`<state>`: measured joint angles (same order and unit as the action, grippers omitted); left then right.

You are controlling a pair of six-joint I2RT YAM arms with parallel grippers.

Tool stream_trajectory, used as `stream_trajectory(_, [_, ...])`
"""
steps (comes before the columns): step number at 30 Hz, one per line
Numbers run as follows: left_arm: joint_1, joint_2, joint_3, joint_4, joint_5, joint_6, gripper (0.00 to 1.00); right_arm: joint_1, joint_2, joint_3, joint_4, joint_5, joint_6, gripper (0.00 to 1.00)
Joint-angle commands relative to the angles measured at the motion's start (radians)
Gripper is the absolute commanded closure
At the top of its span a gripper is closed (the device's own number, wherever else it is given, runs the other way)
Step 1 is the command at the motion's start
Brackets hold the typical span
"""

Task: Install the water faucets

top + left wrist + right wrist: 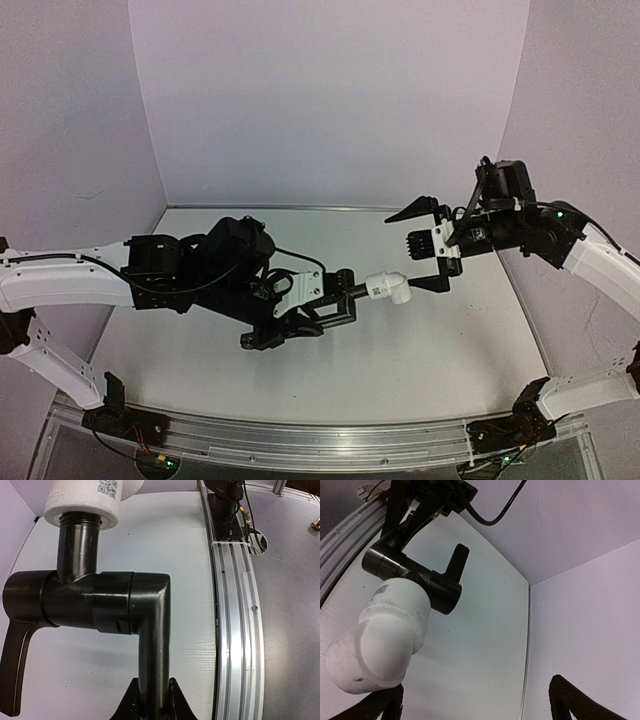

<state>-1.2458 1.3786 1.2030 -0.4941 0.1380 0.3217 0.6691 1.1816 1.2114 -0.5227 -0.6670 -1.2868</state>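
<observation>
Threaded end of black faucet inside white elbow fitting, depth unclear.

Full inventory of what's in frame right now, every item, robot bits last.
faucet: 1, black, L-shaped with a lever handle, held above the table
elbow fitting: 1, white, on the faucet's threaded end, just in front of the right pincer
table: 1, pale grey, under both arms
rail: 1, silver, along the table's near edge
walls: 3, pale lilac, back and both sides
left pincer: 1, black, shut on the faucet's pipe
right pincer: 1, black, open, holding nothing
arms: 2, white and black, reaching in from left and right
</observation>
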Motion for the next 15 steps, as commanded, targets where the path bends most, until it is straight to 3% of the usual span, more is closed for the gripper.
stream_trajectory(1, [0.011,-0.006,0.05,0.126,0.002,-0.011,1.0,0.025,-0.026,0.026,-0.051,-0.071,-0.012,0.02])
stream_trajectory(15, [0.014,0.019,0.067,0.116,0.009,-0.004,1.0,0.06,-0.017,0.071,-0.057,-0.092,0.05,0.02])
